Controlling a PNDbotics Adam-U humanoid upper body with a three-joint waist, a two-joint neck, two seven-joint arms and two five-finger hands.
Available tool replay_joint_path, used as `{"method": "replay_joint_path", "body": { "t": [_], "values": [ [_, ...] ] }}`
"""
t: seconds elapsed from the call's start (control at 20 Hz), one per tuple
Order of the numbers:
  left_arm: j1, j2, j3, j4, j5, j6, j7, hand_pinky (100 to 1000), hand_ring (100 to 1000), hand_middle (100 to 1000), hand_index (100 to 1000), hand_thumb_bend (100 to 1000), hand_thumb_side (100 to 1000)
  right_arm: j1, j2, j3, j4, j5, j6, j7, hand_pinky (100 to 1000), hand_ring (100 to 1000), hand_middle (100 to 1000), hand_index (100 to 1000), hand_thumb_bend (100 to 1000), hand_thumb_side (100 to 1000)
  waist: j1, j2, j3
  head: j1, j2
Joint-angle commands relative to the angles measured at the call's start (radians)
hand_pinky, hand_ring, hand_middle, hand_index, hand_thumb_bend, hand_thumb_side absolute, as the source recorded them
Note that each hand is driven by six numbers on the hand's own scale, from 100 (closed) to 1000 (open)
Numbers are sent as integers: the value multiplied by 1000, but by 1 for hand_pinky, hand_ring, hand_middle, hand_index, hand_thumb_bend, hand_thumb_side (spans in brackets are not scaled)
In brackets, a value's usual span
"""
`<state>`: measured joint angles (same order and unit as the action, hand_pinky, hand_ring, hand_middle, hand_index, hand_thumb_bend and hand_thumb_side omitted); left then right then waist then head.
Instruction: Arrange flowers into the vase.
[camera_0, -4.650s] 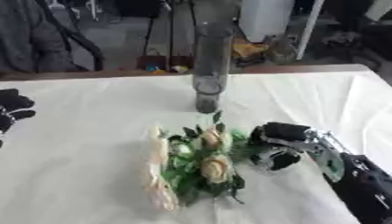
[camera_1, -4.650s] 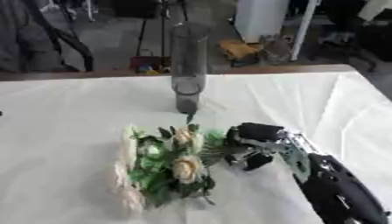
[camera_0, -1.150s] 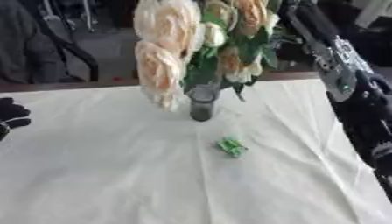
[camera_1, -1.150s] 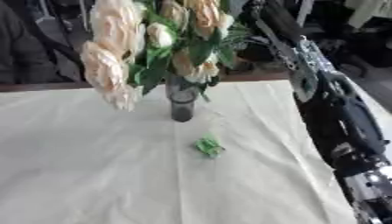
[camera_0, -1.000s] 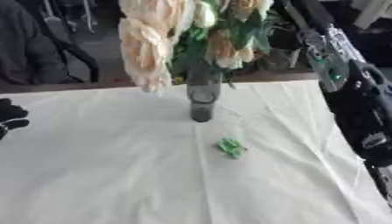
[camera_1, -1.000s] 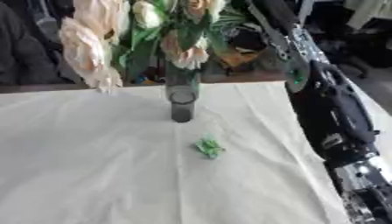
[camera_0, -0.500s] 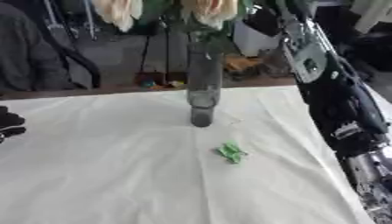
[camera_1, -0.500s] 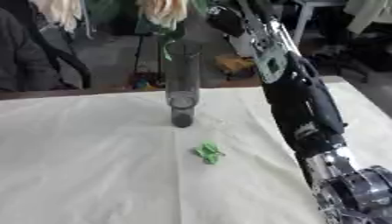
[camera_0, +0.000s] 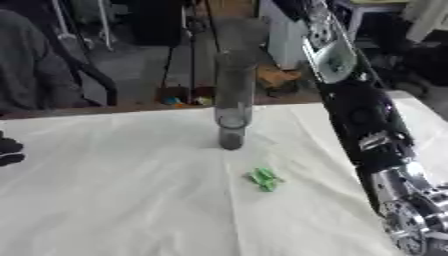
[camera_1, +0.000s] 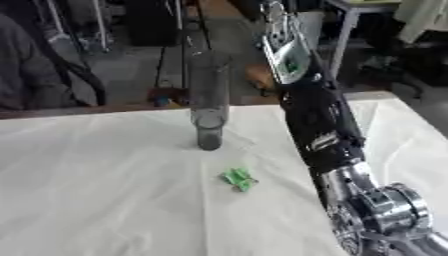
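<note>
We see the right arm, black with silver joints, entering at the lower right of the frame and running up past the top edge; its hand is out of frame, so we cannot tell its state, and no flowers are visible in either view. At the left edge, mid-height, dark fingers of the left hand poke in; we cannot tell if they are curled or straight. Centre of the frame, a small green leaf scrap lies flat on the white tablecloth, near the arm and apart from the vase. Just beyond it, upper centre, the tall clear glass cylinder vase stands upright on the cloth. Behind the table's far edge: dark floor and stands.
</note>
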<state>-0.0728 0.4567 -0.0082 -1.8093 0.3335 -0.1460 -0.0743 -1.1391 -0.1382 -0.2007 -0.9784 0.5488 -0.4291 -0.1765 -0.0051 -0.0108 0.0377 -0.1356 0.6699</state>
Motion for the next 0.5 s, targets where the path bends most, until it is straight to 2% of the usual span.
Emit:
{"method": "replay_joint_path", "body": {
  "t": [0.05, 0.2, 0.5],
  "values": [
    [-16, 9, 1, -16, 5, -2, -6, 755, 729, 638, 766, 610, 931, -24, 14, -24, -59, -91, 38, 9, 100, 100, 100, 137, 100, 781, 8, -10, 4, -5, -14],
    [-17, 8, 0, -17, 7, -2, -8, 755, 728, 638, 766, 608, 931, -20, 35, -32, -93, -135, 60, 15, 100, 100, 100, 140, 100, 784, 13, -11, 12, -9, -14],
    [-20, 3, -6, -19, 11, -1, -13, 756, 728, 637, 766, 608, 932, -22, 71, -32, -132, -152, 80, 24, 100, 100, 100, 143, 100, 785, 22, -11, 30, -22, -16]
  ]
}}
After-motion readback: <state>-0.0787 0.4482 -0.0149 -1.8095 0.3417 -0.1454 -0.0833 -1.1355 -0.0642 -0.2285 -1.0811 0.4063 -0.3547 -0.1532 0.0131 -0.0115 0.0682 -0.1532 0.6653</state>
